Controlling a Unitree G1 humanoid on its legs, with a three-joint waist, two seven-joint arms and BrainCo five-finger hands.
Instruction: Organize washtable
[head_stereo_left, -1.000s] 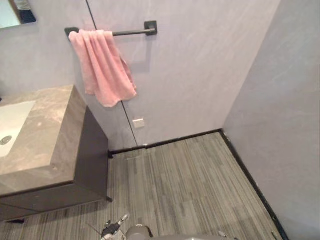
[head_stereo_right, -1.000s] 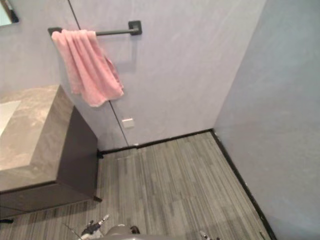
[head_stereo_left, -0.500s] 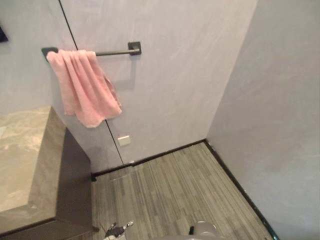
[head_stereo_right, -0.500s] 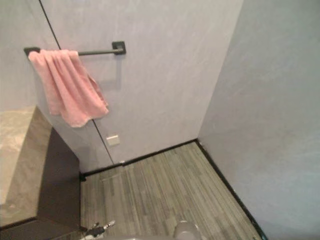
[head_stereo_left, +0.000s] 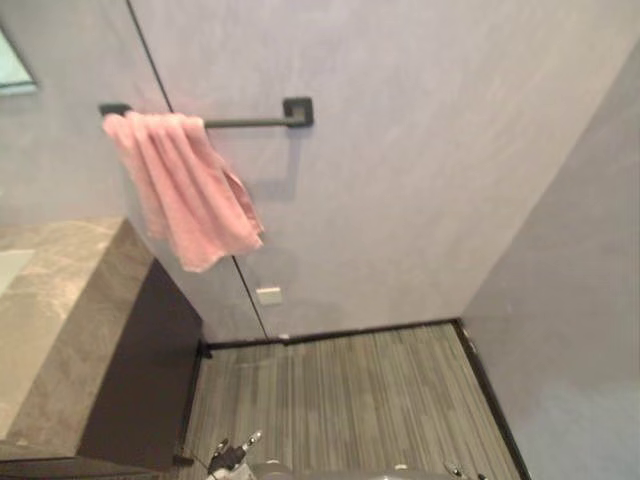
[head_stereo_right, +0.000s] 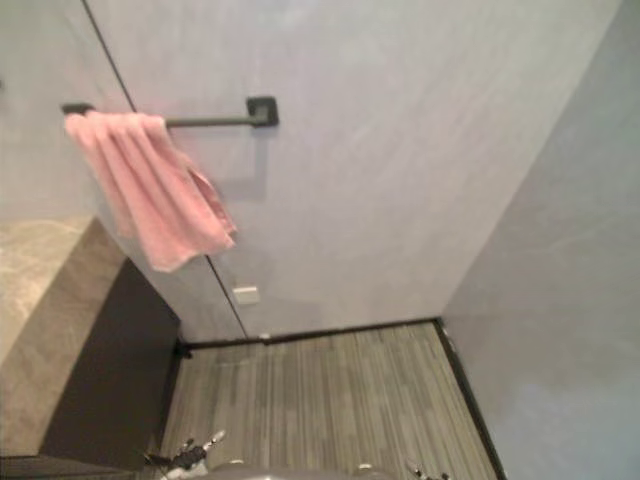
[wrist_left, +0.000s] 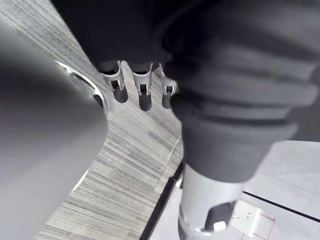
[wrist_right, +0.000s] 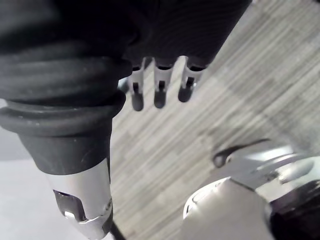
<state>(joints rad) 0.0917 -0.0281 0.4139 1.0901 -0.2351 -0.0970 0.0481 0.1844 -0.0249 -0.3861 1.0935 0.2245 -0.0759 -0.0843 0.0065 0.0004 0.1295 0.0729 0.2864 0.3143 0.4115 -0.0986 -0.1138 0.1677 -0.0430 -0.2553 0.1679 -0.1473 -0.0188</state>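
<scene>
head view: grey stone counter (head_stereo_left: 60, 300) at 8 o'clock, its top bare where it shows. dark cabinet (head_stereo_left: 140, 370) under it, standing on the striped grey floor (head_stereo_left: 350, 400), which runs from 6 toward 4 o'clock.

pink towel (head_stereo_left: 190, 190) at 10 o'clock, draped over the left end of a black towel bar (head_stereo_left: 250, 122) on the pale wall; its lower corner hangs above the counter's far right edge, apart from it. the bar's right bracket is at about 11 o'clock. a strip of mirror (head_stereo_left: 15, 70) sits at the 10 o'clock edge. small white wall socket (head_stereo_left: 268, 295) below the towel, just above the black skirting.

left robot hand (wrist_left: 144, 92): fingers straight and loose, open, hanging over the floor. in its wrist view a white socket shows low on the wall.

right robot hand (wrist_right: 160, 92): fingers likewise straight and slack, open, over the floor.
</scene>
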